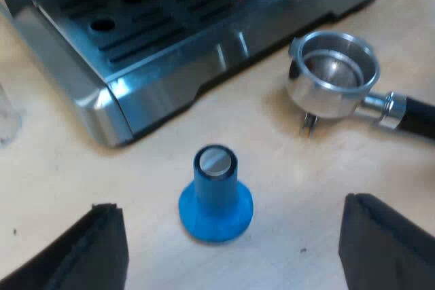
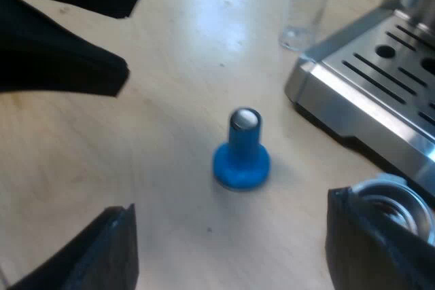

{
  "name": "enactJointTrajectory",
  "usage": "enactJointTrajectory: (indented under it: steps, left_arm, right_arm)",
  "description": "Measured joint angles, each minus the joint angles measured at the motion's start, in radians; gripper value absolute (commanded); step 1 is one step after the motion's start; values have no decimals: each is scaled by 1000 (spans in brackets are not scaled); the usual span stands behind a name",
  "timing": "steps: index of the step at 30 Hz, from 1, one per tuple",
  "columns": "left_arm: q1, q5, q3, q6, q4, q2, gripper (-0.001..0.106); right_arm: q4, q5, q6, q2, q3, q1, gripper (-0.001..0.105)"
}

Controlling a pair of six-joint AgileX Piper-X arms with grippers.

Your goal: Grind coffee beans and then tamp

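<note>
Two grippers stand with fingers spread wide and nothing between them. The left gripper (image 1: 231, 203) hangs over the blue tamper (image 1: 216, 195), and the right gripper (image 2: 231, 203) hangs over the table (image 2: 170, 86) just beside that same tamper from another side. In the right wrist view the left gripper appears smaller, above the wood and well apart from the tamper.

The tamper stands upright on its broad flared base, with a pale disc set in the top of its narrow stem. It looks like moulded plastic, so I judge it light and stiff, with a smooth skin that may slip. The stem above the flare is the place to take it, fingers squeezing across it. A pinch too high could tip it over.

Near the tamper the metal holder (image 1: 333, 76) lies loose on the table, basket mouth up and showing bare metal with no grounds that I can see. Its dark handle (image 1: 418, 119) points away from the espresso machine (image 1: 163, 66). It should be rigid and heavy at the basket end, so the handle close to the metal collar is the sound grip.

The holder rests close to the machine's slotted drip tray (image 2: 391, 66). A clear measuring glass (image 2: 306, 5), likely fragile, stands by the tray's corner.
</note>
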Motion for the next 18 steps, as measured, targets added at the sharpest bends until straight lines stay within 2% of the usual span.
enactJointTrajectory:
  steps: [5, 10, 18]
  left_arm:
    - [0, -3, 0, 0, -17, 60, 66]
    - [0, -3, 0, 0, -30, 62, 66]
    - [0, -3, 3, 0, -38, 62, 66]
  right_arm:
    - [-5, 85, 19, 0, 63, 0, 62]
    - [-33, 98, 46, 0, 118, 0, 62]
    - [-173, 109, 52, 0, 207, 0, 62]
